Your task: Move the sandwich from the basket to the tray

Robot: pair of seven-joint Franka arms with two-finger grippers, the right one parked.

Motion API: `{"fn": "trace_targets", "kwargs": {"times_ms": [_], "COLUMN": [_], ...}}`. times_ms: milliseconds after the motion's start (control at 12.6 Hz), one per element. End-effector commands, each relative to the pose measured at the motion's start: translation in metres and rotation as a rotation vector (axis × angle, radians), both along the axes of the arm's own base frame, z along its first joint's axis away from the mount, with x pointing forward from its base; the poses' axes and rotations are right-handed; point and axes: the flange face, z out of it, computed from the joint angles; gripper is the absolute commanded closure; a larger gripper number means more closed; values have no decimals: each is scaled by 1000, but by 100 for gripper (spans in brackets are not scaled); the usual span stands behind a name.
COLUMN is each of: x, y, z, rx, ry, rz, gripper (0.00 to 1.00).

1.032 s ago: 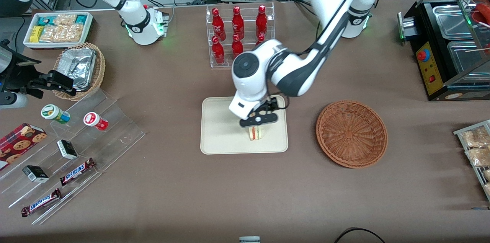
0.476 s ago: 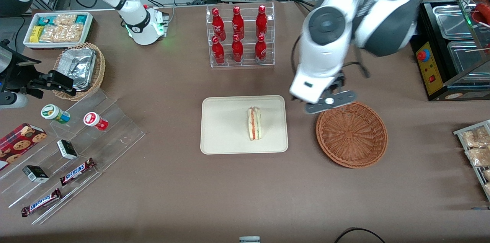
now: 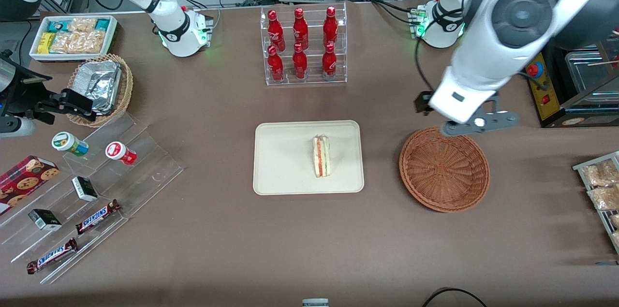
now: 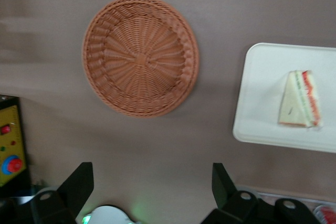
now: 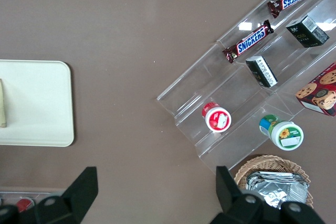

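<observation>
The sandwich (image 3: 321,155) (image 4: 300,99) lies alone on the cream tray (image 3: 280,171) (image 4: 262,124), a triangular wedge with red and green layers along its edge. The reddish-brown wicker basket (image 3: 444,169) (image 4: 140,56) sits beside the tray, toward the working arm's end, with nothing in it. My gripper (image 3: 476,124) (image 4: 152,170) hangs high over the basket's rim farther from the front camera. Its fingers (image 4: 79,182) are spread wide and open, with only bare table between them. The right wrist view catches one end of the tray (image 5: 37,103).
A clear rack of red bottles (image 3: 303,46) stands farther from the front camera than the tray. A black appliance (image 3: 566,65) and bagged pastries (image 3: 602,186) sit at the working arm's end. A stepped acrylic stand with snacks (image 3: 87,186) and a foil-filled tan basket (image 3: 101,87) are at the parked arm's end.
The gripper released the sandwich onto the tray, rose, and swung away toward the working arm's end, reaching the basket's rim. The sandwich stays put.
</observation>
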Motion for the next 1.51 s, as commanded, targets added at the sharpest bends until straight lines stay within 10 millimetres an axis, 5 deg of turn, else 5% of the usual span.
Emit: {"fn": "trace_targets", "kwargs": {"times_ms": [0,317,794,1111,1429], "x": [-2,-2,-13,-13,-8], "y": [42,111,137,189,190], "z": [6,17,37,43,45], "rx": [-23,-78,-79,-171,-170], "ry": [33,57,47,37,23], "rz": [-54,-104,-84,-56,-53], "gripper": [1,1,1,1,1]}}
